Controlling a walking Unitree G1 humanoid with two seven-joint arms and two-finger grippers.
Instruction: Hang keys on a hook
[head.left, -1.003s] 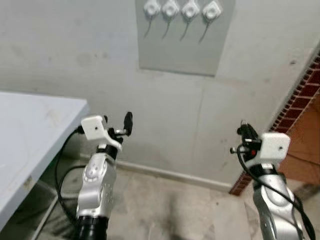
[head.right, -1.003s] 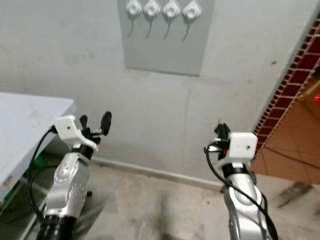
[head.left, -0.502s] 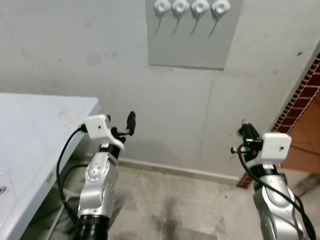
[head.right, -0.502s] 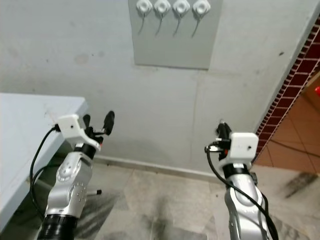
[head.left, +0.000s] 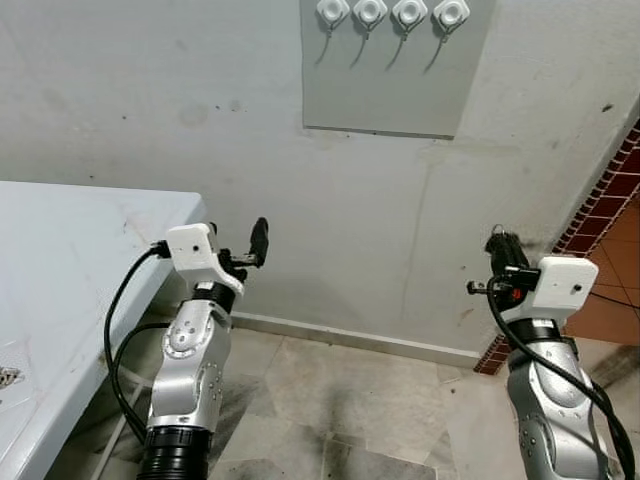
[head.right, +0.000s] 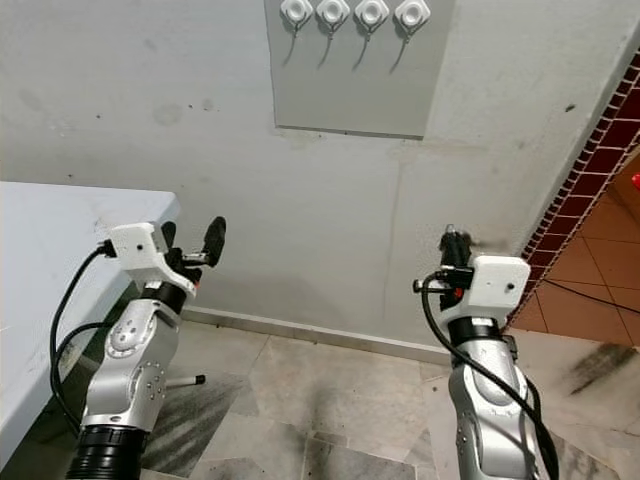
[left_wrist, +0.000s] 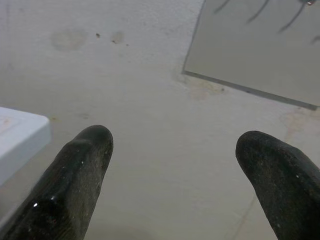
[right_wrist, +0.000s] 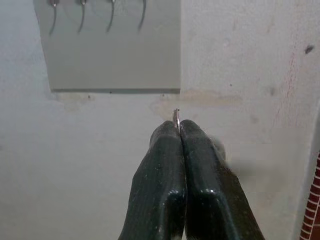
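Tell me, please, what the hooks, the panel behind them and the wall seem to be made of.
Hooks: probably thin grey metal wire on glossy white plastic bases. Panel: smooth, matte grey sheet, material unclear. Wall: rough, stained plaster or concrete, likely painted.

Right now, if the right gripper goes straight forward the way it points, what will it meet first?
Most likely the bare wall, below and right of the grey hook panel. The right gripper, shut on a thin metal sliver, has nothing between it and the wall. Depth is unclear.

Four wall hooks (head.left: 391, 14) on grey panel (head.left: 392, 75), both pincers raised below, white table (head.left: 60, 260) left
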